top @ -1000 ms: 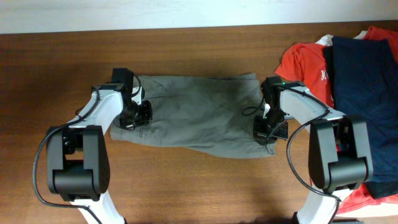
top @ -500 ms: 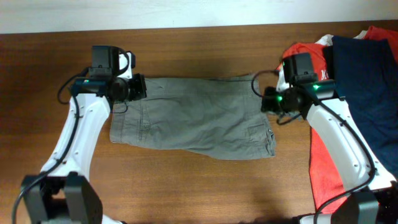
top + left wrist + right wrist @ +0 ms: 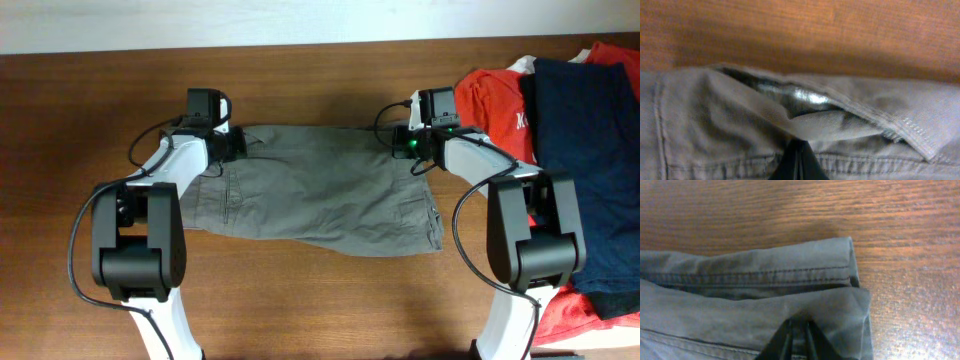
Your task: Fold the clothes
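Two grippers sit at the far corners of the grey shorts [image 3: 320,195], which lie flat across the middle of the table [image 3: 300,300]. From above, the left gripper [image 3: 228,143] and right gripper [image 3: 408,146] look placed to carry the far edge toward the near one, but their jaws are hidden. The left wrist view shows its gripper [image 3: 797,150] pinched together on a raised fold beside the gaping waistband [image 3: 805,95]. The right wrist view shows its gripper [image 3: 799,329] opening on cloth just inside the hem corner [image 3: 852,262].
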### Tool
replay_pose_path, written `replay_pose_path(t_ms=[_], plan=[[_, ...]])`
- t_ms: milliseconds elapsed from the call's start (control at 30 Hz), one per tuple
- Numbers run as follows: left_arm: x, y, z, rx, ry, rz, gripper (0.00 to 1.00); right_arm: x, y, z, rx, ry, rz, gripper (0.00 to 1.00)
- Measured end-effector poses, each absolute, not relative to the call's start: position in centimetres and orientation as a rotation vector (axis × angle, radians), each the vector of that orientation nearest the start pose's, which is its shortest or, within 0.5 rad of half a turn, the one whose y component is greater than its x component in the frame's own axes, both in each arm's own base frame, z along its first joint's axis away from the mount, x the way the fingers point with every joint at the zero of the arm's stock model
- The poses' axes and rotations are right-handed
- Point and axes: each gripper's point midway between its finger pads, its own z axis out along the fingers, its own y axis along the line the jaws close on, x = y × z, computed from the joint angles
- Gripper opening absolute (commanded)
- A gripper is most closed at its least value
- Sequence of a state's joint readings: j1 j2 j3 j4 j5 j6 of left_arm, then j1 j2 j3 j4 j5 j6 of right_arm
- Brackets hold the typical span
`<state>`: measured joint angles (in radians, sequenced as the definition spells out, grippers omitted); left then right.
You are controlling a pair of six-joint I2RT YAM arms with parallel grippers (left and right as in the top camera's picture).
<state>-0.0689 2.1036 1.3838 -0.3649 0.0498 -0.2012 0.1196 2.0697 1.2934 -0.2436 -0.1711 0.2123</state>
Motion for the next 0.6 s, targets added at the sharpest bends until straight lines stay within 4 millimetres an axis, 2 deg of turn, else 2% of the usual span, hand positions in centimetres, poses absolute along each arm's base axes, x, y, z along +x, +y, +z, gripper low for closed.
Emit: replay_pose_path(t_ms=[133, 200, 233, 300, 333, 400, 467, 533, 567, 600], plan=[[49.3, -4.2, 0.8, -0.161, 2.653, -0.152, 0.00, 49.1, 8.6, 1.0, 0.041, 2.577, 0.319, 0.13], [49.8, -4.2, 1.6, -0.159, 2.636, -0.155, 0.00, 49.6, 8.7, 1.5, 0.038, 2.564, 0.326, 0.11], [50.5, -4.3, 3.2, -0.155, 2.601, -0.159, 0.00, 50.1, 9.4, 2.7, 0.019, 2.537, 0.376, 0.04], [51.1, -4.3, 6.5, -0.150, 2.538, -0.167, 0.00, 50.6, 10.6, 5.1, -0.014, 2.488, 0.469, 0.04], [51.1, -4.3, 8.6, -0.147, 2.509, -0.170, 0.00, 50.7, 11.9, 7.4, -0.063, 2.442, 0.552, 0.04], [50.5, -4.3, 10.3, -0.147, 2.509, -0.171, 0.00, 50.1, 13.9, 9.6, -0.127, 2.412, 0.651, 0.04], [49.5, -4.1, 9.2, -0.155, 2.567, -0.163, 0.00, 49.2, 15.5, 9.1, -0.180, 2.432, 0.683, 0.04], [49.3, -4.1, 7.7, -0.158, 2.601, -0.158, 0.00, 48.7, 17.0, 7.6, -0.214, 2.466, 0.668, 0.04], [49.2, -4.1, 7.1, -0.160, 2.615, -0.157, 0.00, 48.5, 17.4, 6.4, -0.220, 2.490, 0.643, 0.04], [48.8, -4.1, 5.4, -0.164, 2.662, -0.150, 0.00, 48.1, 17.8, 4.5, -0.224, 2.533, 0.614, 0.04]])
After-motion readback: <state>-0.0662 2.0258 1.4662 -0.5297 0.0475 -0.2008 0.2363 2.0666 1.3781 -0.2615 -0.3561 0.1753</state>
